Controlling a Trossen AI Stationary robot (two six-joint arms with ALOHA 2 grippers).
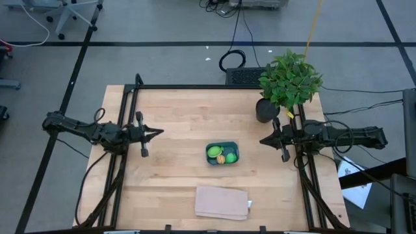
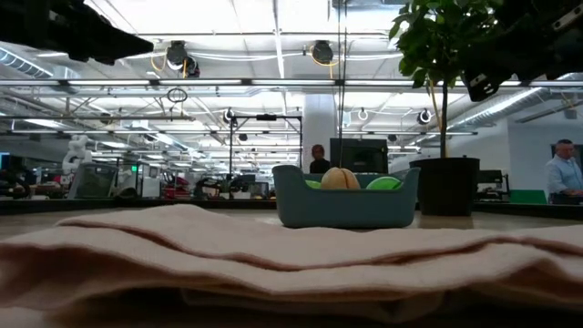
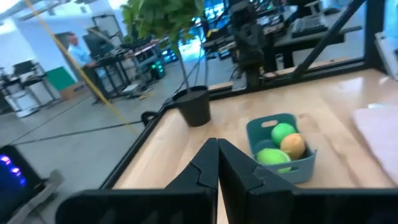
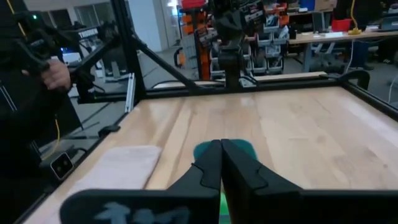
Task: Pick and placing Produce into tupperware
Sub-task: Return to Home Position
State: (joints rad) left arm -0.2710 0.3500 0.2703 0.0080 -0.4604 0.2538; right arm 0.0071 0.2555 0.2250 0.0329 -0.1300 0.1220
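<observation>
The teal tupperware [image 1: 222, 153] stands on the wooden table near its middle, with the produce inside: a bright green fruit [image 1: 215, 152], an orange one [image 1: 221, 158] and a pale yellow-green one [image 1: 230, 156]. In the left wrist view the tupperware [image 3: 283, 149] shows all three. My left gripper [image 1: 160, 132] hangs shut above the table's left part, pointing level toward the tupperware. My right gripper [image 1: 262, 140] hangs shut at the right, pointing level toward it too. Neither holds anything.
A potted plant [image 1: 289, 81] stands at the table's far right, close behind my right arm. A flat beige folded cloth [image 1: 222, 202] lies near the front edge. A black frame [image 1: 195, 86] runs along the table's far edge. A person's hand [image 4: 56, 73] shows beyond the table.
</observation>
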